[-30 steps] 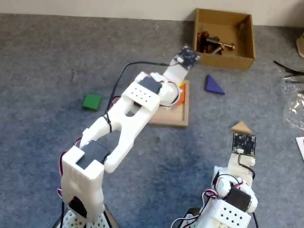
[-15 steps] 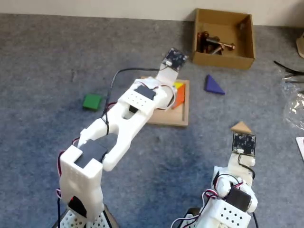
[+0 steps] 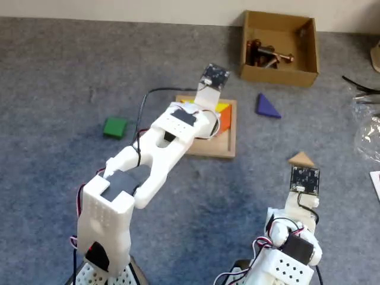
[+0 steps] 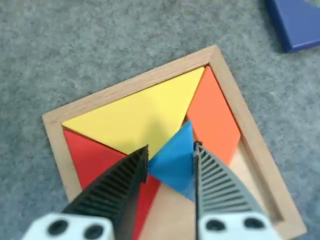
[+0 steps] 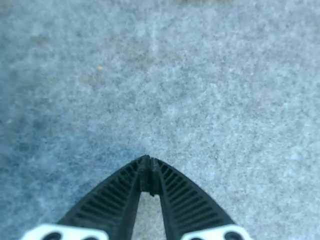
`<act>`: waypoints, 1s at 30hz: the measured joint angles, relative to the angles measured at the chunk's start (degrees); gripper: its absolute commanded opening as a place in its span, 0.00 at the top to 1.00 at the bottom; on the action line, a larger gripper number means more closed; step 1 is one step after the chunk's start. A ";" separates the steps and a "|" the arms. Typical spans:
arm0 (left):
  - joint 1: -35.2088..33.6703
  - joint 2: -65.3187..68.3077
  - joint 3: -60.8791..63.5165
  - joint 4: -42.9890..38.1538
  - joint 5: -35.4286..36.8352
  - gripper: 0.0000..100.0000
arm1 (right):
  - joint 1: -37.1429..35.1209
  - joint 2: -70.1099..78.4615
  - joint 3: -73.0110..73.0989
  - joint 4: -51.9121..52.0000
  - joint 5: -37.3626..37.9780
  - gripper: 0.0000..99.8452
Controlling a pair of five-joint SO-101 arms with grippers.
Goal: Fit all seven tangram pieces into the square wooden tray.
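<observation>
The square wooden tray [image 4: 52, 125] holds a yellow triangle [image 4: 140, 115], a red triangle [image 4: 90, 160] and an orange parallelogram [image 4: 215, 120]. My left gripper [image 4: 170, 150] hangs over the tray, shut on a light blue triangle [image 4: 175, 165] whose tip sits where yellow and orange meet. In the high view the left arm [image 3: 172, 136] covers much of the tray [image 3: 228, 145]. Loose on the carpet lie a green square [image 3: 115, 127], a dark blue triangle [image 3: 267, 105] and a tan triangle [image 3: 302, 159]. My right gripper [image 5: 148, 161] is shut and empty over bare carpet.
A cardboard box [image 3: 309, 56] with copper-coloured parts stands behind the tray. Cables and a clear plastic bag [image 3: 368, 133] lie at the right edge. The right arm [image 3: 291, 243] sits at the near right, just in front of the tan triangle.
The left arm's wrist has swung leftward, away from the box corner, and now sits over the tray's far edge. The right arm has not moved.
</observation>
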 measured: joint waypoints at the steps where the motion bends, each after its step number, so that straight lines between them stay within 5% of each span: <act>1: -0.18 0.00 0.00 0.00 0.00 1.00 | 0.00 0.00 0.00 0.00 0.00 0.99; 9: 1.05 0.00 0.00 0.00 0.00 0.99 | 0.00 0.00 0.00 0.00 0.00 0.99; 16: 1.49 0.00 0.00 -0.09 0.00 0.86 | 0.00 0.00 0.00 0.00 0.00 0.99; 30: 1.76 0.00 0.00 -0.09 0.00 0.85 | 0.00 0.00 0.00 0.00 0.00 0.99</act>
